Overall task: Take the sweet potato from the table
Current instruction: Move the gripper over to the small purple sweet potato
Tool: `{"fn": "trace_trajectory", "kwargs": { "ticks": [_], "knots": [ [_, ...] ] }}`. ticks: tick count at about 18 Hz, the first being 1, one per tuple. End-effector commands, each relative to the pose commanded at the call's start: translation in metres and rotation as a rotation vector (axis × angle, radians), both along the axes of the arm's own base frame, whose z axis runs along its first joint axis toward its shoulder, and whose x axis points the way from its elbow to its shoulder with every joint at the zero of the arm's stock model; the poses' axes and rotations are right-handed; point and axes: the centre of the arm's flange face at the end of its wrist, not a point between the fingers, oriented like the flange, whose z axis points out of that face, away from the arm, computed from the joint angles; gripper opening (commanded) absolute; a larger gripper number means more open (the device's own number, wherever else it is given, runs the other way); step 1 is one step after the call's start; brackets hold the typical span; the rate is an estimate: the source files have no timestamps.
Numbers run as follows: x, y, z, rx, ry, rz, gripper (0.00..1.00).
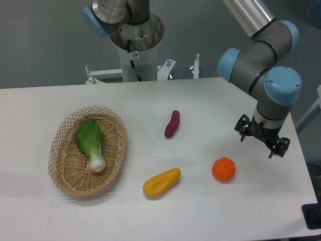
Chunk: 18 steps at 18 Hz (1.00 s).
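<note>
Gripper (262,139) hangs off the arm's wrist above the right side of the table (40,105), holding nothing; fingers look spread apart w/ a gap between them. Round orange (223,169) sits on the tabletop just left of & below it, not touching. Sweet potato (172,124) lies near table centre, well left of the gripper, dark reddish-purple, tilted slightly off vertical, nothing touching it. Yellow-orange oblong fruit (161,183) lies toward the front edge, below the sweet potato. Wicker basket (64,173) at far left holds a bok choy (91,142), white stem end toward the front.
</note>
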Motion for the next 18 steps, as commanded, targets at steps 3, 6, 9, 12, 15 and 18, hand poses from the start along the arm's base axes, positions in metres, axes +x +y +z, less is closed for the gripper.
{"fn": "trace_trajectory", "kwargs": {
  "ticks": [3, 6, 9, 12, 15, 18],
  "knots": [
    [0.001, 0.000, 0.000, 0.000, 0.000, 0.000, 1.00],
    [0.002, 0.000, 0.000, 0.001, -0.004, 0.001, 1.00],
    [0.005, 0.003, -0.005, -0.005, -0.013, 0.009, 1.00],
    [0.022, 0.003, -0.010, -0.005, -0.031, -0.001, 1.00],
    [0.043, 0.011, -0.009, 0.005, -0.041, -0.022, 1.00],
    [0.075, 0.009, -0.019, -0.007, -0.078, -0.011, 1.00]
  ]
}}
